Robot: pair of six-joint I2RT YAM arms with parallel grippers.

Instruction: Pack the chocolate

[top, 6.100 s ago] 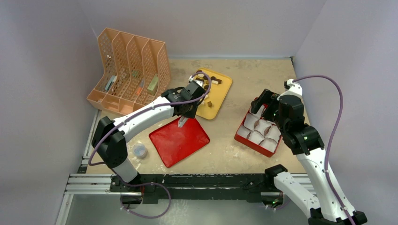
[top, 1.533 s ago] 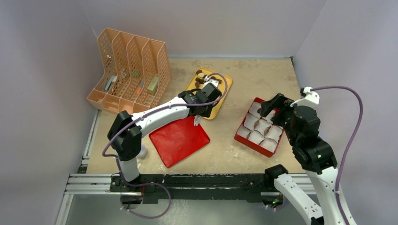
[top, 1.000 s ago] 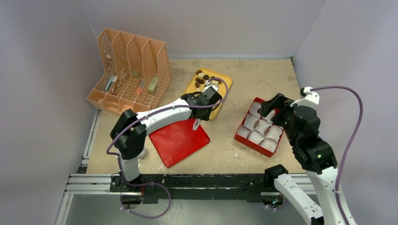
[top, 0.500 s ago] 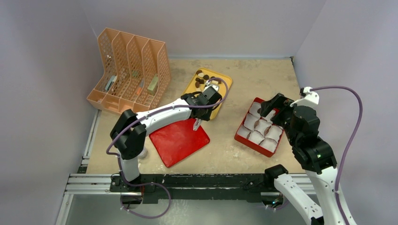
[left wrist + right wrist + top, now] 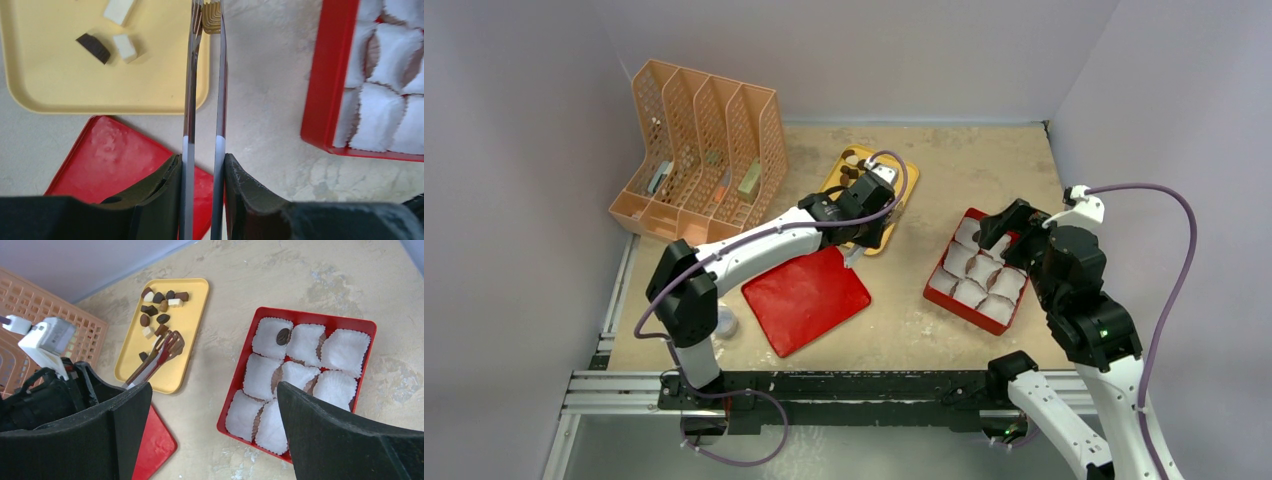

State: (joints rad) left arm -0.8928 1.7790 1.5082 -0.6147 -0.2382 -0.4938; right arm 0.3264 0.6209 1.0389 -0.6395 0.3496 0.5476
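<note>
One yellow tray [image 5: 192, 315] carrying roughly thirteen chocolate pieces [image 5: 163, 318] — plus one more in the single red box [image 5: 320, 316]. At least eight white paper cups [image 5: 305, 342] — one red lid [image 5: 804, 298], one tongs [image 5: 167, 345], one orange four-slot file rack [image 5: 704, 130].

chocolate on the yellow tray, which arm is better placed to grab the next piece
Left. The left gripper holds the tongs, whose tips are at the yellow tray near the chocolate pieces. The right gripper is open and empty, by the red box.

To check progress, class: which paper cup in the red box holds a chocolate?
The far-row cup nearest the yellow tray; it alone shows a dark round chocolate.
</note>
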